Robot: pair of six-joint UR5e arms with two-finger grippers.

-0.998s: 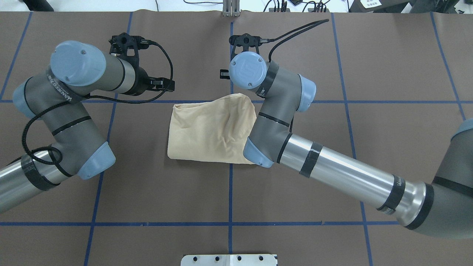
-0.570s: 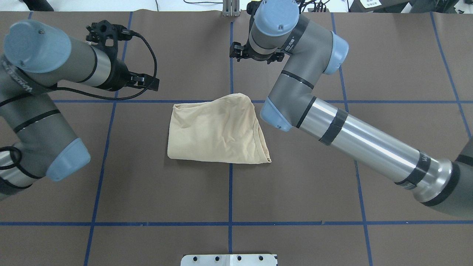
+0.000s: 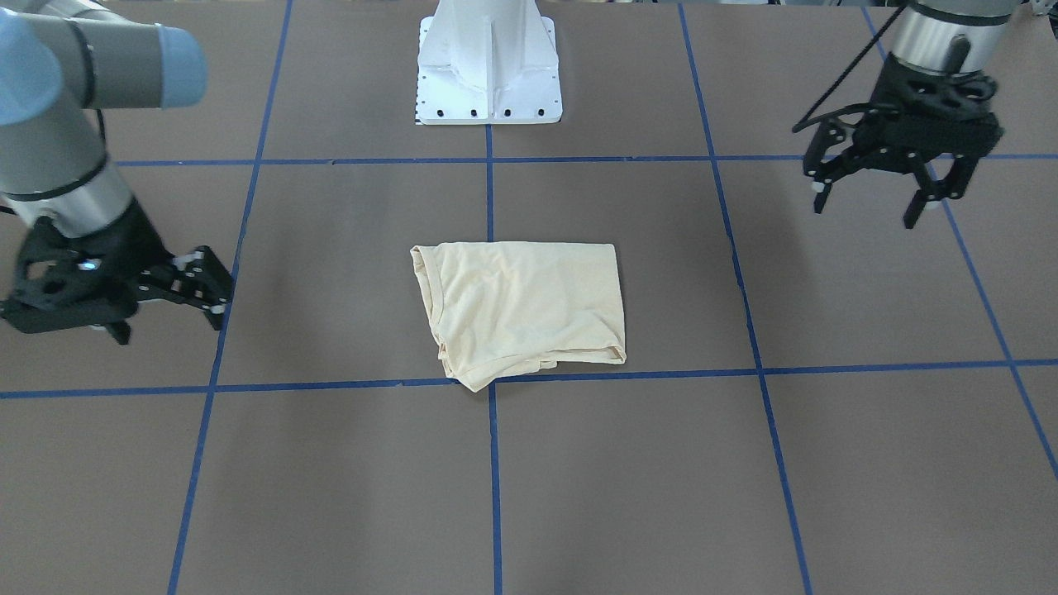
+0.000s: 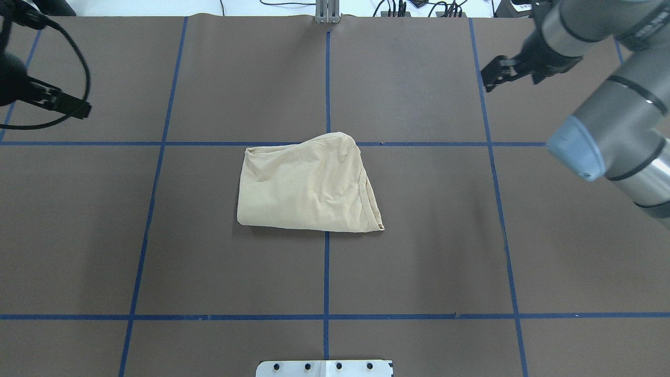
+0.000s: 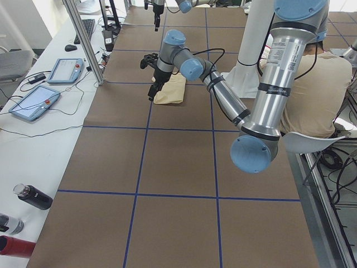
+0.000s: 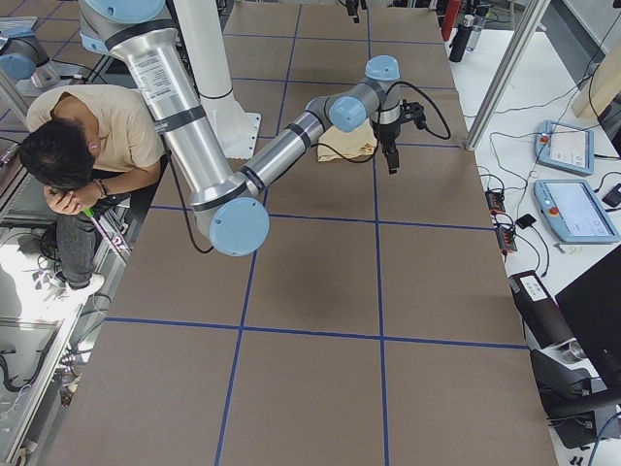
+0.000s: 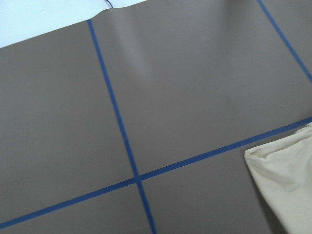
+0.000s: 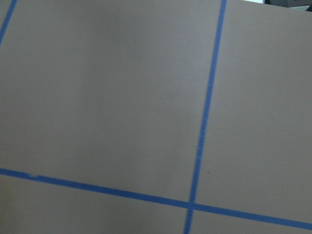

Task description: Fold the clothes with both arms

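The pale cream-yellow shirt (image 4: 303,183) lies folded into a small, roughly rectangular bundle at the middle of the table, print hidden. It also shows in the front view (image 3: 529,302) and as a corner in the left wrist view (image 7: 287,170). My left gripper (image 3: 866,207) is open and empty, raised well off to the shirt's side; it sits at the overhead view's left edge (image 4: 73,107). My right gripper (image 3: 172,324) is open and empty, raised on the other side, at the overhead view's far right (image 4: 494,78). Neither touches the shirt.
The brown table cover (image 4: 419,262) carries a grid of blue tape lines. The white pedestal base (image 3: 489,66) stands at the robot's edge. A seated person (image 6: 87,146) is beside the base. Tablets (image 5: 33,100) and bottles (image 5: 30,198) lie on the side bench.
Both arms have swung outward and away from the shirt, the left to the left edge, the right to the far right. The folded shirt has not moved.
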